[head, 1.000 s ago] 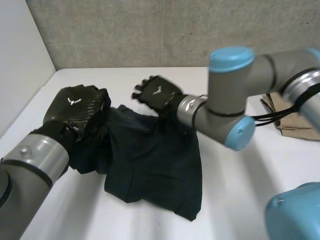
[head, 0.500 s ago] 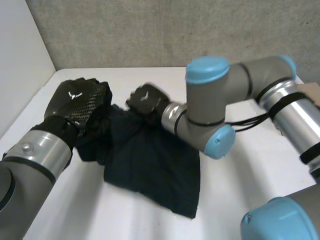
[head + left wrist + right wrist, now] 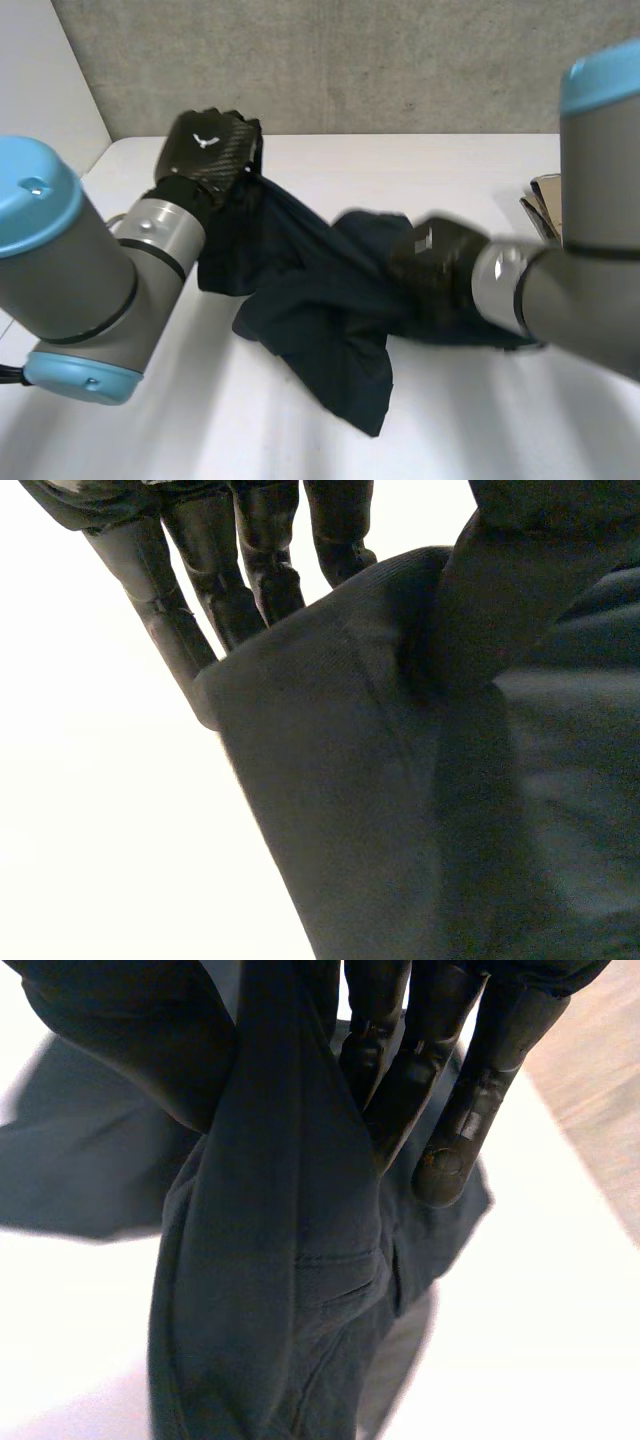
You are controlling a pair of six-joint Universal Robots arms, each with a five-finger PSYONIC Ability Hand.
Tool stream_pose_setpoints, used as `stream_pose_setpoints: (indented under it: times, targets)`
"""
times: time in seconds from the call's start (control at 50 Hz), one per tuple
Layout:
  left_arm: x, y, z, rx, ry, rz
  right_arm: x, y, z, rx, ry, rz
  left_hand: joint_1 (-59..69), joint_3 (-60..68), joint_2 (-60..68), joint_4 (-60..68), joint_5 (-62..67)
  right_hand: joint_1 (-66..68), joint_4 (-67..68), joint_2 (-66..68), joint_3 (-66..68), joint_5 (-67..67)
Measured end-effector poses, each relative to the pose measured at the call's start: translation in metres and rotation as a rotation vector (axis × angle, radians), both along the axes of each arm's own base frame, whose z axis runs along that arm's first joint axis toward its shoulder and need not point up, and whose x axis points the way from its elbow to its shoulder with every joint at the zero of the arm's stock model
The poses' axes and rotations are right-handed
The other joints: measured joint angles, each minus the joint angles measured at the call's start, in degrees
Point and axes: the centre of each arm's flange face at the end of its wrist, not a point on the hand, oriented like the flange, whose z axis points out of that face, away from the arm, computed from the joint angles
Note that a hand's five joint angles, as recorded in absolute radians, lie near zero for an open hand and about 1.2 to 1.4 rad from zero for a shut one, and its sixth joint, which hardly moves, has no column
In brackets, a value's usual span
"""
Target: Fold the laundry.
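Note:
A dark navy garment point(image 3: 320, 300) is stretched over the white table point(image 3: 480, 420) between my two hands. My left hand point(image 3: 210, 148) is at the far left, raised, and grips the garment's far end. In the left wrist view the cloth point(image 3: 400, 780) hangs from its fingers point(image 3: 250, 560), with a fold pinched beside them. My right hand point(image 3: 435, 265) is at the garment's right side, low over the table. In the right wrist view its fingers point(image 3: 450, 1070) and thumb pinch a bunched ridge of the cloth point(image 3: 270, 1260). A loose end of the cloth trails toward the front.
A brown paper object point(image 3: 545, 200) lies at the table's right edge. A grey wall runs behind the table, and a white side wall stands at the left. My right forearm point(image 3: 570, 300) reaches across the right half of the table.
My right hand closed on the cloth near the left hand, then pulled it right and toward the front. My left hand rose and moved back, so the garment is drawn out between them.

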Motion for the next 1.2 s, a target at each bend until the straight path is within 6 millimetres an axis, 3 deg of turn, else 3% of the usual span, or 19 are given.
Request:
stream_pose_setpoints:
  times: [0.02,0.06,0.1,0.14,0.18,0.2,0.36,0.54,0.72,0.98,1.06,1.08,1.1,1.14,1.2]
  targets:
    - [-0.004,0.001,-0.006,0.015,-0.011,-0.012,-0.005,0.015,-0.011,0.075,0.035,0.015,-1.8,-0.2,-0.2,-0.2,0.0,0.0,0.0,0.0,0.0,0.1]
    - [-0.007,0.002,-0.010,0.025,-0.018,-0.018,-0.006,0.020,-0.015,0.103,0.042,0.019,-2.4,-0.3,-0.3,-0.3,0.0,0.0,0.0,0.0,0.0,0.1]
    - [-0.010,0.006,-0.020,0.054,-0.040,-0.032,-0.008,0.033,-0.025,0.189,0.041,0.022,-3.1,-0.8,-0.8,-0.7,-0.1,-5.9,-11.8,-12.4,-11.9,-10.0]
    - [-0.011,0.011,-0.029,0.086,-0.065,-0.042,-0.007,0.036,-0.028,0.223,0.016,0.015,-3.5,-1.2,-1.3,-1.1,-1.1,-5.9,-11.8,-12.4,-11.9,-10.0]
    - [-0.010,0.015,-0.033,0.103,-0.080,-0.047,-0.005,0.034,-0.027,0.223,-0.002,0.007,-4.7,-2.3,-2.3,-2.2,-5.1,-5.9,-11.8,-12.4,-11.9,-10.0]
    - [-0.009,0.019,-0.038,0.122,-0.097,-0.050,-0.004,0.030,-0.024,0.213,-0.022,-0.001,-4.8,-2.4,-2.5,-2.3,-5.5,-29.1,-37.3,-36.9,-37.6,-36.4]
    - [0.005,0.041,-0.049,0.160,-0.191,-0.056,-0.007,-0.005,0.006,0.095,-0.104,-0.066,-4.9,-2.7,-2.9,-2.7,-5.8,-29.5,-38.3,-37.5,-38.4,-37.7]
    - [0.021,0.062,-0.042,0.106,-0.268,-0.050,-0.010,-0.017,0.029,0.036,-0.123,-0.070,-5.7,-3.0,-3.4,-3.1,-6.5,-30.0,-38.9,-37.7,-39.0,-38.2]
    - [0.029,0.072,-0.042,0.079,-0.311,-0.046,0.000,-0.033,0.018,0.019,-0.102,-0.058,-5.6,-3.0,-3.3,-3.0,-6.5,-41.9,-52.5,-51.8,-53.3,-51.9]
    - [0.025,0.061,-0.054,0.090,-0.320,-0.040,0.018,-0.058,-0.043,0.153,-0.135,-0.121,-5.4,-3.0,-3.1,-3.0,-6.5,-39.8,-49.2,-48.6,-49.4,-48.0]
    - [0.023,0.057,-0.056,0.084,-0.316,-0.038,0.020,-0.062,-0.050,0.154,-0.158,-0.134,-5.3,-2.9,-2.8,-2.9,-6.3,-36.9,-46.0,-45.2,-45.8,-45.3]
    - [0.022,0.056,-0.056,0.083,-0.315,-0.038,0.020,-0.063,-0.052,0.155,-0.162,-0.136,-5.2,-2.6,-2.7,-2.8,-6.3,-34.7,-43.5,-42.5,-43.5,-43.1]
    - [0.017,0.047,-0.059,0.066,-0.303,-0.034,0.023,-0.068,-0.061,0.156,-0.186,-0.148,-5.0,-2.3,-2.3,-2.4,-6.2,-25.6,-32.9,-31.9,-33.0,-33.2]
    - [0.014,0.043,-0.059,0.057,-0.297,-0.032,0.025,-0.072,-0.070,0.157,-0.209,-0.158,-4.8,-2.1,-2.2,-2.2,-6.1,-23.3,-30.8,-29.8,-30.8,-31.2]
    - [0.010,0.036,-0.060,0.046,-0.289,-0.030,0.028,-0.076,-0.076,0.152,-0.225,-0.163,-2.2,0.8,0.8,0.8,-3.3,-4.0,-6.8,-5.5,-6.3,-7.8]
